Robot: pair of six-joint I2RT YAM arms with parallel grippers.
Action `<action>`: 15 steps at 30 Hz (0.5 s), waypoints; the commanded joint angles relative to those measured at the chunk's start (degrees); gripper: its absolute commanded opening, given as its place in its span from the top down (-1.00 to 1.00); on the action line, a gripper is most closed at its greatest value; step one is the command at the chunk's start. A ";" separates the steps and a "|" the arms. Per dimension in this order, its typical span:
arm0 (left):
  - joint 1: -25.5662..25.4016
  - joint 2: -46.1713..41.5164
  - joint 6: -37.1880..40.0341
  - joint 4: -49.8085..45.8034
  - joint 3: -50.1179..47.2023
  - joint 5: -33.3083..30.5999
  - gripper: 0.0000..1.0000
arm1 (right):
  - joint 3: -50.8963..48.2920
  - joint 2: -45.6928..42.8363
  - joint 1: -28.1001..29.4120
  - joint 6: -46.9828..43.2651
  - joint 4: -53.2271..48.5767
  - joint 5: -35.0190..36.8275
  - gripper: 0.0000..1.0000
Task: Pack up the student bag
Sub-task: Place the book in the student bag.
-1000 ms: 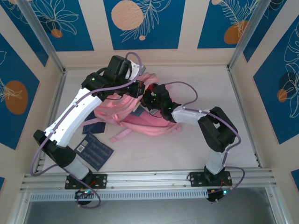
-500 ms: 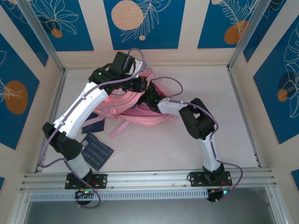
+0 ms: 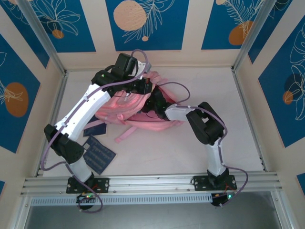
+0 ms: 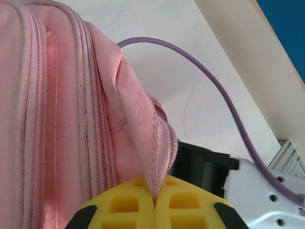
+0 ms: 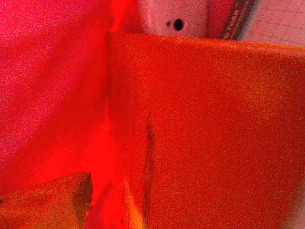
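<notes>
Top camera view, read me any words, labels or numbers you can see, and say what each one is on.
No text is legible.
The dark blue booklet carries a small white sticker and rows of pale marks, all too small to read.
The student bag shows no lettering.

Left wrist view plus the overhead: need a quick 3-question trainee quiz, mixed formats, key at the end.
1. True or false: the left gripper is shut on a fold of the student bag.
2. The dark blue booklet lies: A) inside the bag; B) on the table, near-left of the bag; C) in the right gripper.
3. Short answer: what colour are the left gripper's pads?

Key: 1 true; 2 B; 3 yellow.
</notes>
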 commanded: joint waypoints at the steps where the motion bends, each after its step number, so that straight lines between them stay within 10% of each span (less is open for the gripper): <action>1: 0.42 -3.61 -0.01 5.94 0.17 4.41 1.00 | -3.38 -7.34 -0.83 -5.17 3.02 -1.78 -0.50; 15: 1.11 -4.31 0.23 6.39 -1.74 4.43 1.00 | -23.60 -31.00 -5.55 -16.62 -4.56 -2.94 -0.82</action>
